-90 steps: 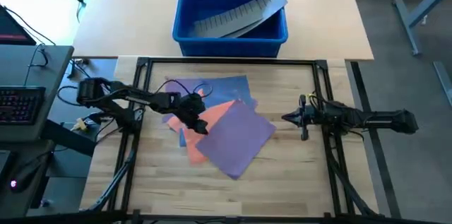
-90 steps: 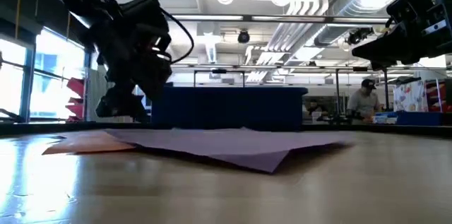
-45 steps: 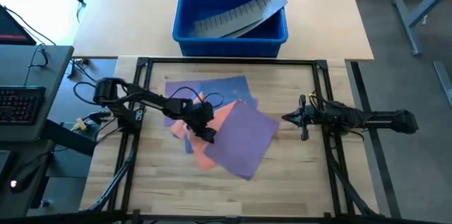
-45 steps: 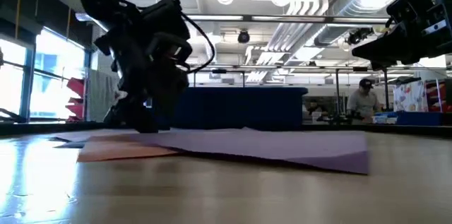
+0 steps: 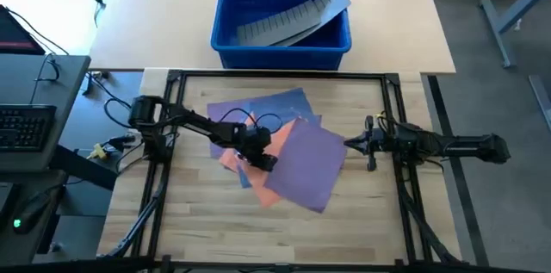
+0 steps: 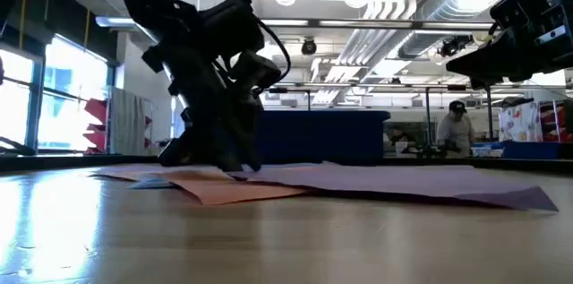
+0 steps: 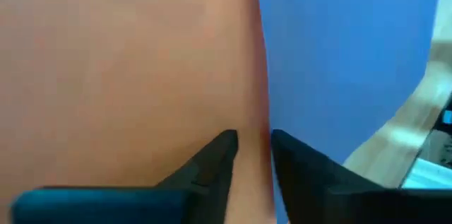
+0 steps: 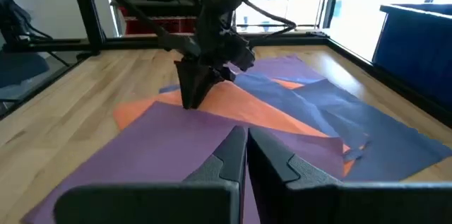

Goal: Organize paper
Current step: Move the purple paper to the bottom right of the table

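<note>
We see a lab: exposed ceiling ducts [image 6: 430,2], a keyboard [image 5: 21,127] at left, a person [image 6: 458,127] at distant benches.

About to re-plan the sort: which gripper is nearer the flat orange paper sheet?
Left. The left gripper is pressed down on the orange paper sheet; the right gripper hangs off to the pile's right side, shut.

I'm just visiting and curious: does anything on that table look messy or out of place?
Yes. The paper lies in a crooked, overlapping heap, corners pointing different ways, with the left gripper pressed down on it. Nothing looks torn.
</note>
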You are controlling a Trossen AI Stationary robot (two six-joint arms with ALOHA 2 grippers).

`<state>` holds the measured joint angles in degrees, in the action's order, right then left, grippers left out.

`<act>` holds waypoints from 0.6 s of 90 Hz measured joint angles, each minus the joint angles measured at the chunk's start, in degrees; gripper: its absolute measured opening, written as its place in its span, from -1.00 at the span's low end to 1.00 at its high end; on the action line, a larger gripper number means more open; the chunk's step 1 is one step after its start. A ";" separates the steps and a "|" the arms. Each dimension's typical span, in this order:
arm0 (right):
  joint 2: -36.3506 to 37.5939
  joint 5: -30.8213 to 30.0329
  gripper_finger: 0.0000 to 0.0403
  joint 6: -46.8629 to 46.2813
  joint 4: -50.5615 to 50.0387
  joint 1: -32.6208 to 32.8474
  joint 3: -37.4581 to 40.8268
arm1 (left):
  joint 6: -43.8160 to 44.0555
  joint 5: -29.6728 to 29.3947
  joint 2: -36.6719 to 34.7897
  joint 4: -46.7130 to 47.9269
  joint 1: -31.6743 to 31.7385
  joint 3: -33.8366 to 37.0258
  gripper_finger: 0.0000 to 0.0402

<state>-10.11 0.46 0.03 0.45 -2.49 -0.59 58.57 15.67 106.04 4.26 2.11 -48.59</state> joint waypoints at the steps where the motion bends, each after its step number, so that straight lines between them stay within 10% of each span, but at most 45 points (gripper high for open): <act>1: 0.00 -0.01 -1.00 0.00 0.00 -0.01 -0.01 | -0.17 -0.34 -0.20 0.52 -0.02 0.04 -0.78; 25: 0.00 0.01 -1.00 0.00 0.02 0.00 0.01 | 1.01 -9.44 -12.62 12.59 -0.11 1.29 -0.93; 54: -0.01 0.00 -1.00 0.00 0.00 -0.01 0.01 | -3.35 -4.36 -15.11 3.40 -1.53 0.76 -1.00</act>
<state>-10.12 0.46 0.03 0.45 -2.50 -0.58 55.22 11.31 90.94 7.65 0.58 -47.83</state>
